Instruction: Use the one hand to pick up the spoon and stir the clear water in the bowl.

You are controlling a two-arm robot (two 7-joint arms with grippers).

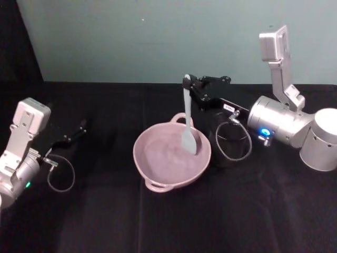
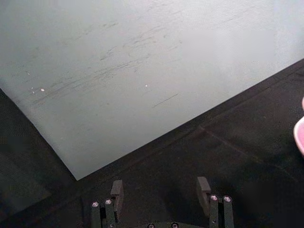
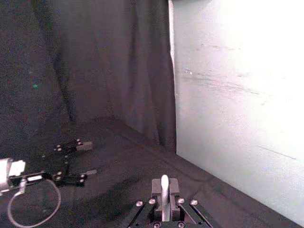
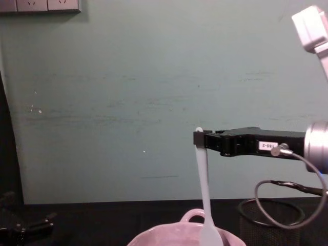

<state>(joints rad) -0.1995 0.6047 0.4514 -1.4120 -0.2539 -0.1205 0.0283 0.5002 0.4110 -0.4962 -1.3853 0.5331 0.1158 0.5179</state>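
Black-draped table (image 1: 105, 221) before a pale teal wall (image 1: 131, 37).

Head view:
- Wide pale pink glossy bowl (image 1: 138, 153) at centre, with loop handles on its rim. The clear water (image 1: 166, 158) inside is barely discernible.
- Long slim white spoon (image 1: 187, 118) hangs near upright, scoop down within the bowl's right half. Whether it touches the water cannot be told.
- Black flat-jawed right gripper (image 1: 189, 84) is clenched on the handle tip, its arm reaching in from the right.
- Black wire-mesh cup (image 1: 218, 153) stands just beside the bowl, under that arm.
- Left gripper (image 1: 79, 129) is parked well apart at the left.

Left wrist view: left gripper (image 2: 159, 190) has its jaws spread with nothing between. A sliver of the bowl (image 2: 300, 130) rim is in sight.

Right wrist view: right gripper (image 3: 164, 199) pinches the spoon (image 3: 164, 185) handle.

Chest view: right gripper (image 4: 201, 139) is held level. The spoon (image 4: 204, 195) drops from it past the bowl (image 4: 154, 237) rim. The mesh cup (image 4: 266, 215) is at the right.

Step, as judged: the pick-up is done and stirring is at hand. The next move calls for a steady circling of the scoop through the water, grip firm, clear of the bowl wall.
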